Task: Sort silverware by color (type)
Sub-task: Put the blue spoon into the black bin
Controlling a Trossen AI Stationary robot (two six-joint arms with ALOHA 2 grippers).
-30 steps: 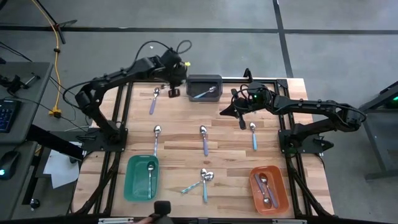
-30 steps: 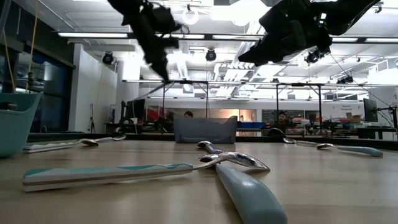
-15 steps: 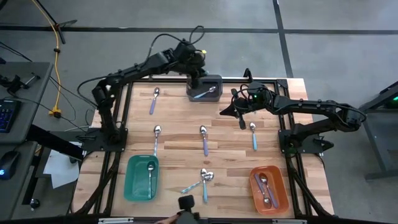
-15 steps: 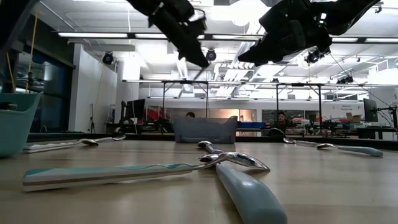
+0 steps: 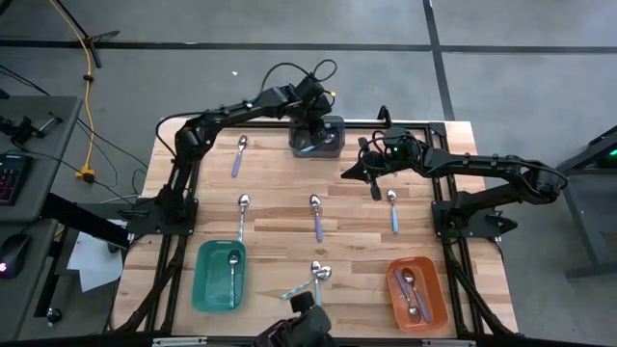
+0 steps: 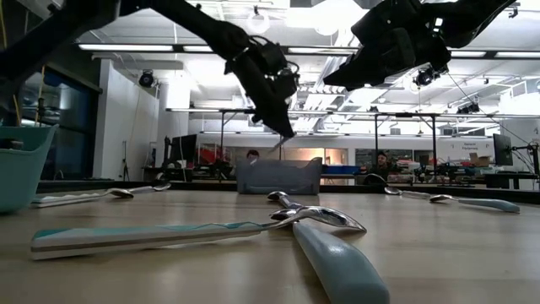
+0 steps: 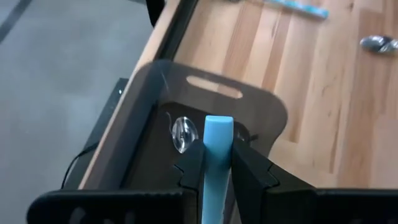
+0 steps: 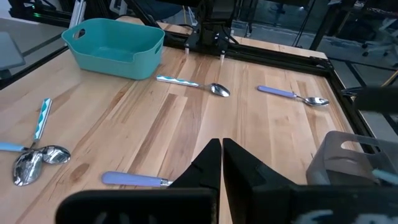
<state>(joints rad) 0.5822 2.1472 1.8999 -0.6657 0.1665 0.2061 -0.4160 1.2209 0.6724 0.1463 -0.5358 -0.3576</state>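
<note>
High view: the left gripper [image 5: 314, 123] is positioned over the grey bin [image 5: 335, 125] at the far edge of the table [image 5: 280, 183], and a light-blue spoon [image 7: 217, 168] is clamped by its handle between the closed-in fingers [image 7: 189, 169], as seen in the left wrist view, where the bowl of a second spoon [image 7: 182, 132] is visible lying inside the bin. The right gripper [image 5: 375, 189] is held above the table's right-centre, its fingers [image 8: 205, 165] pressed together with nothing between them. Across the boards, loose spoons are scattered: a purple-handled one [image 5: 238, 154] near the far left, a teal-handled one [image 5: 242, 214] left of centre, a purple one [image 5: 316, 218] at the centre, a light-blue one [image 5: 393, 210] just beside the right gripper, and a crossed pair [image 5: 313, 281] at the near edge. One spoon is held in the green bin [image 5: 205, 285], and two are held in the orange bin [image 5: 435, 299].
</note>
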